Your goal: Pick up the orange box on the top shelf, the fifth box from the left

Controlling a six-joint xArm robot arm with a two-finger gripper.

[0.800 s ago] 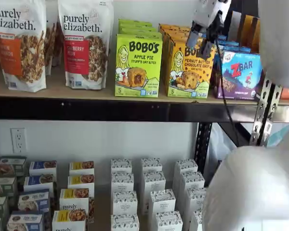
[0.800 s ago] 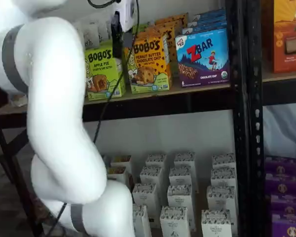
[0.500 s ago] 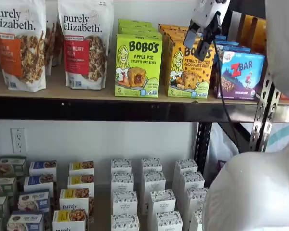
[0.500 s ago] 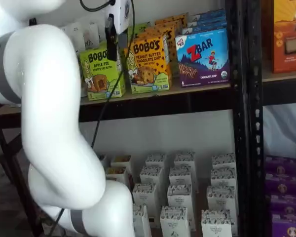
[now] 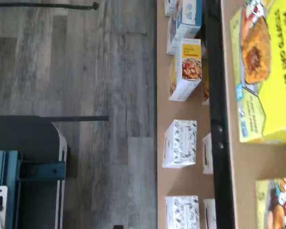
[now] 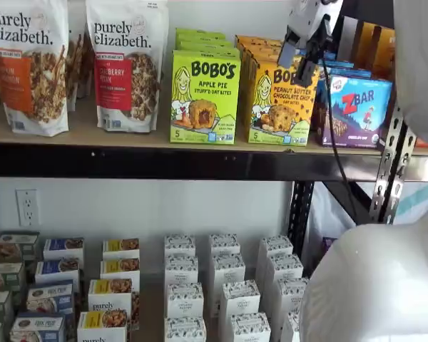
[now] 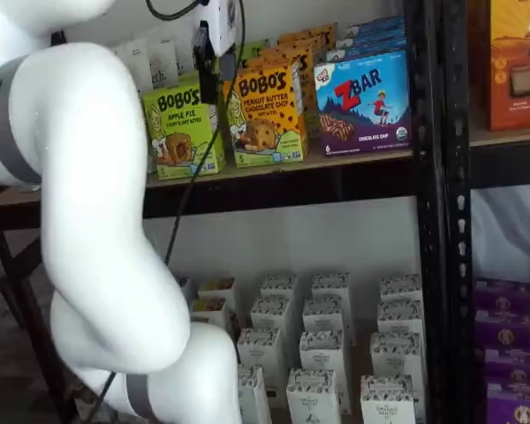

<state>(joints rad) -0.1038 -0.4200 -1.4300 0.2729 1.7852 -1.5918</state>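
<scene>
- The gripper (image 6: 302, 51) sits at the upper right of a shelf view, its white body against the top edge and two black fingers (image 6: 288, 48) pointing down and left, with a clear gap between them: it is spread wide and holds nothing.
- In that view the fingers overlap the top front of the orange box (image 6: 279, 103); whether they touch it cannot be told.
- In a shelf view the gripper (image 7: 208, 69) appears at the upper left centre, side-on, with a dark finger hanging just in front of the gap between the green box (image 7: 182, 131) and the orange box (image 7: 265, 113).
- A black cable (image 6: 333, 135) drops from the gripper across the right part of the frame.
- The orange box stands upright at the front of the top shelf (image 6: 128, 137), between the green box (image 6: 205, 96) on its left and the ZBar box (image 6: 355, 109) on its right, with more orange boxes stacked behind it.
- Two granola bags (image 6: 127, 63) stand further left on the same board.
- The white arm (image 7: 88, 221) fills the left half of a shelf view and the lower right corner of the other.
- Small white boxes (image 6: 225, 285) stand in rows on the lower level in both shelf views.
- The wrist view is turned on its side, showing grey floor (image 5: 86, 71), the shelf rail (image 5: 217, 119), the green box (image 5: 267, 71) and a corner of the orange box (image 5: 276, 205).
</scene>
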